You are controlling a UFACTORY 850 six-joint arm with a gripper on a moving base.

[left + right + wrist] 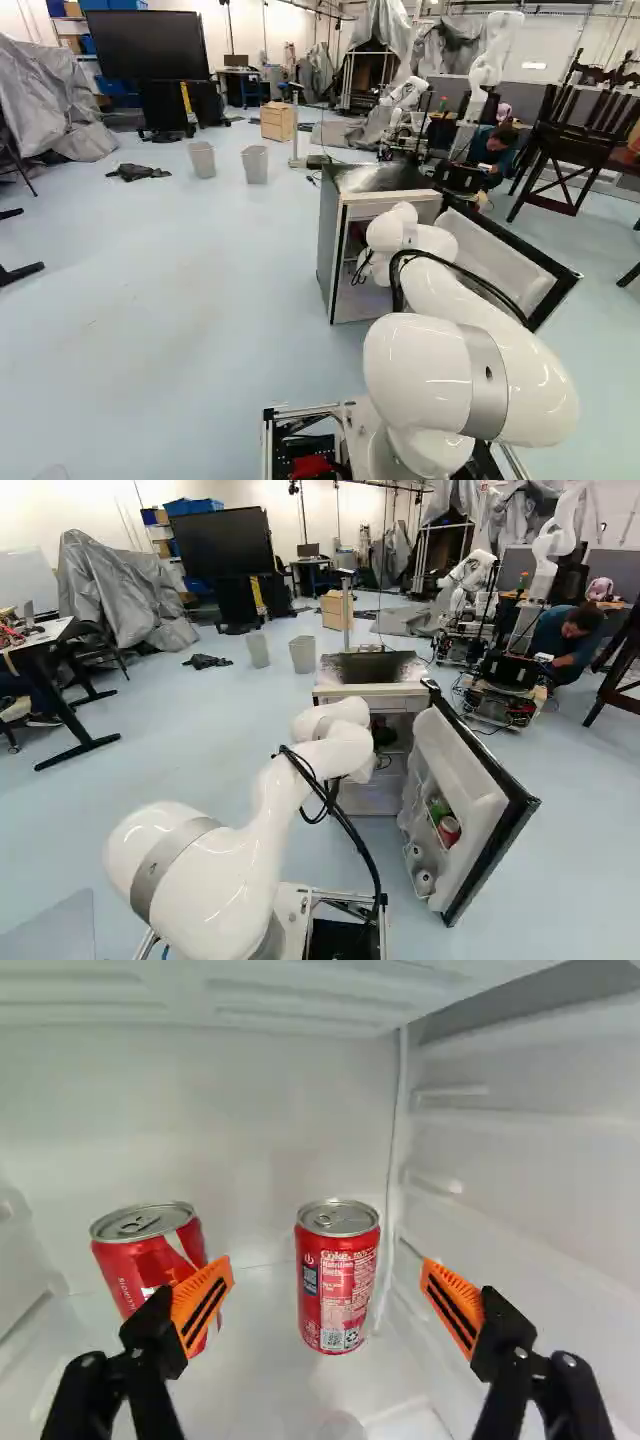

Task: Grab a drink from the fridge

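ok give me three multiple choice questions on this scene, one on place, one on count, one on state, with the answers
1. Where does the gripper point?
a) at the floor
b) at the bins
c) into the fridge

2. How many red cans show in the wrist view?
a) one
b) two
c) four

3. The gripper is:
a) open
b) shut on a can
c) shut on nothing

1 c: white walls surround its view.
2 b: one is beside a finger, another ahead.
3 a: its fingers stand wide apart.
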